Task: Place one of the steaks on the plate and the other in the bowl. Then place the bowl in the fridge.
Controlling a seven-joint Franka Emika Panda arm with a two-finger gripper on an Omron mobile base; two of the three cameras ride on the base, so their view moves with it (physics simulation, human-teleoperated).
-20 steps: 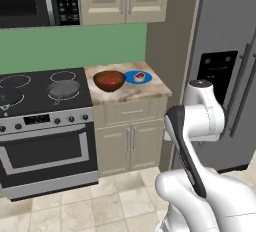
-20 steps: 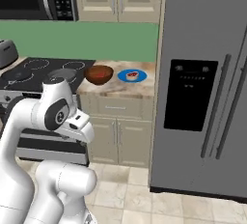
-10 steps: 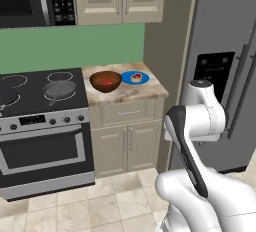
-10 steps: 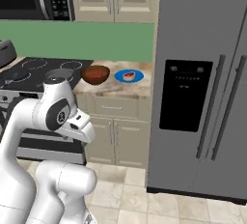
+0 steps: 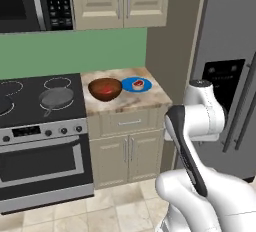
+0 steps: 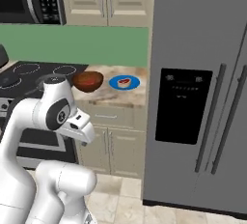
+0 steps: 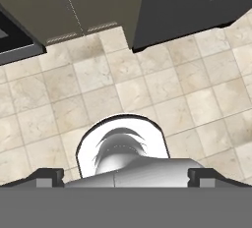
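Two fridge (image 6: 193, 97) doors, right view

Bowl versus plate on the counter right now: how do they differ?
The bowl is deep and dark brown; the plate is flat and bright blue. The bowl sits nearer the stove, the plate nearer the fridge. Both are round, side by side, each holding something red.

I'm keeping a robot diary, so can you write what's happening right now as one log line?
steaks: one in bowl, one on plate | both on counter | fridge: doors shut | hand: open, empty, over floor
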